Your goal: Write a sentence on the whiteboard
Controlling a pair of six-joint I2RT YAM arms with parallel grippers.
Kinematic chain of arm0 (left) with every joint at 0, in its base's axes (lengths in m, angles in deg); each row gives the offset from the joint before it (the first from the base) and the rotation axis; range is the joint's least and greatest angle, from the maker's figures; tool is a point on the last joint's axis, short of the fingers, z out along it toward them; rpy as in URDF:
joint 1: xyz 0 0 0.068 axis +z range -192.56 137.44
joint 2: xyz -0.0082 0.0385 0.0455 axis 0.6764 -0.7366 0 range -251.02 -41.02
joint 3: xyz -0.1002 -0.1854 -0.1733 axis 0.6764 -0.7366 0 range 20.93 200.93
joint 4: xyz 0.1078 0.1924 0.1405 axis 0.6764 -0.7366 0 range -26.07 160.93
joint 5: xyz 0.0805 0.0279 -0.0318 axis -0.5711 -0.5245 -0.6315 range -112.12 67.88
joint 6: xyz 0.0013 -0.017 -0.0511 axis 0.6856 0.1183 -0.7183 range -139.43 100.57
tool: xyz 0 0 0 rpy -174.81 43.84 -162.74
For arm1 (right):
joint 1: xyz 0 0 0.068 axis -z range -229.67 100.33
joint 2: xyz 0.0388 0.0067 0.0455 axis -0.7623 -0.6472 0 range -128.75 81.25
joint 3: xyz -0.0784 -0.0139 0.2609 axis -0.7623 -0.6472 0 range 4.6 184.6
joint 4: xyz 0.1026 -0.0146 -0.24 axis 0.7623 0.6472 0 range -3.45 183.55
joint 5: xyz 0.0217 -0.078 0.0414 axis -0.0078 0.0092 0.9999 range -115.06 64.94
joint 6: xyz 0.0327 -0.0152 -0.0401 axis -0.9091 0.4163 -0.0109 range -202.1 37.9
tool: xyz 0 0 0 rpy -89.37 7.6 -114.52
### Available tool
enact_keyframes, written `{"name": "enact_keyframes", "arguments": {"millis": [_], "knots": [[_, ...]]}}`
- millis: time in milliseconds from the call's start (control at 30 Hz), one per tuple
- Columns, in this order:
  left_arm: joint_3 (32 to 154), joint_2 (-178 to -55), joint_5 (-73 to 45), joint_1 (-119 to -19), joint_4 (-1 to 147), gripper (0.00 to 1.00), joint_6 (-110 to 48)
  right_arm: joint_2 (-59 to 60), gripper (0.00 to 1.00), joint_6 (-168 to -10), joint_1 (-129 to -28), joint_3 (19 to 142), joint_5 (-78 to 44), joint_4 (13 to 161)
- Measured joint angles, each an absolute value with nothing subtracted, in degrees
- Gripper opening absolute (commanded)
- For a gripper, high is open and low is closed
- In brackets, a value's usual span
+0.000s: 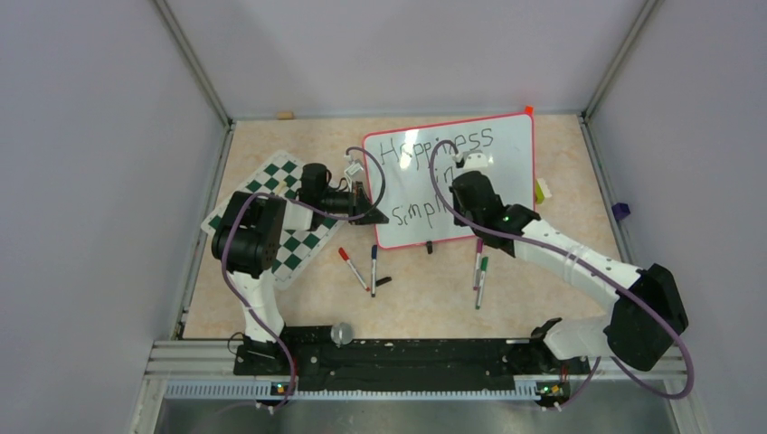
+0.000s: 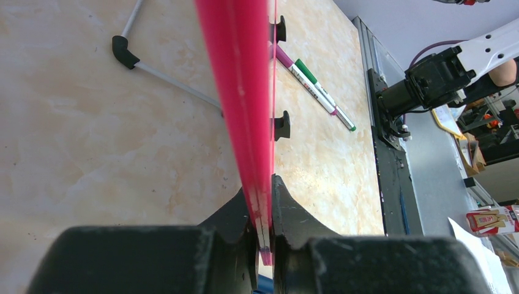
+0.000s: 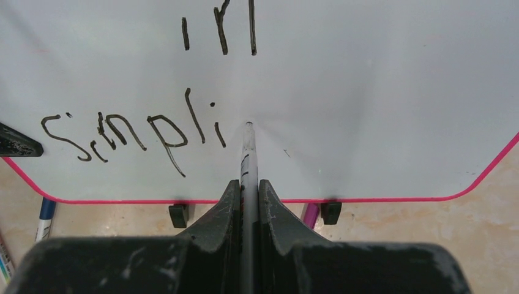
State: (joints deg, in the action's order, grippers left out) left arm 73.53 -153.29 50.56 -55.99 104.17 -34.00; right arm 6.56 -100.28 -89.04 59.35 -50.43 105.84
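- The left claw (image 2: pixel 262 211) is clamped on the red frame of the whiteboard (image 1: pixel 502 167). It grips the board's left edge near the lower corner, and the frame runs straight ahead from between its fingers.
- The right claw (image 3: pixel 248 187) is pressed together on a black marker (image 3: pixel 248 153), which sticks out straight ahead of it.
- The marker's tip touches the white face just ahead of the right claw, immediately right of the last "i" in "Simpli".
- Further ahead of the right claw is the word "in". The top view shows "Happiness" beyond that.
- Two black feet (image 3: pixel 178 214) sit under the lower frame, one on either side of the right claw's fingers.
- The board's feet are down on the desk (image 1: pixel 416 303), and the right claw is over its lower middle.
- A chess mat (image 1: pixel 288 176) lies behind the left claw, under that arm.
- Two loose pens (image 1: pixel 362 265) lie on the desk near the left claw, towards the bases. Two more (image 1: pixel 479 271) lie behind the right claw, beside its arm.
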Motion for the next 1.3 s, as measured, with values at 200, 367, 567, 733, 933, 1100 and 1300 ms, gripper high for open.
{"name": "enact_keyframes", "arguments": {"millis": [200, 367, 567, 733, 933, 1100, 1300], "knots": [[73.53, -153.29, 50.56, -55.99, 104.19, 0.00, -34.00, 6.56, 0.00, -100.17, -88.45, 59.35, -50.45, 105.09], [73.53, -153.29, 50.56, -55.99, 104.17, 0.00, -33.96, 6.64, 0.00, -99.86, -88.43, 59.35, -51.06, 104.92], [73.53, -153.29, 50.56, -55.99, 104.12, 0.00, -33.85, 8.04, 0.00, -98.75, -88.43, 58.54, -51.85, 104.59], [73.53, -153.29, 50.56, -55.99, 104.08, 0.00, -33.67, 8.48, 0.00, -98.18, -88.43, 57.82, -52.02, 104.57], [73.53, -153.29, 50.56, -55.99, 103.68, 0.00, -32.97, 8.50, 0.00, -97.68, -88.41, 57.82, -52.00, 104.24], [74.18, -153.29, 50.61, -55.97, 101.81, 0.00, -31.53, 8.78, 0.00, -97.22, -88.41, 57.79, -51.93, 103.87], [74.81, -153.29, 50.96, -55.95, 100.23, 0.00, -30.20, 9.97, 0.00, -97.00, -88.41, 57.51, -51.50, 103.50]]}}
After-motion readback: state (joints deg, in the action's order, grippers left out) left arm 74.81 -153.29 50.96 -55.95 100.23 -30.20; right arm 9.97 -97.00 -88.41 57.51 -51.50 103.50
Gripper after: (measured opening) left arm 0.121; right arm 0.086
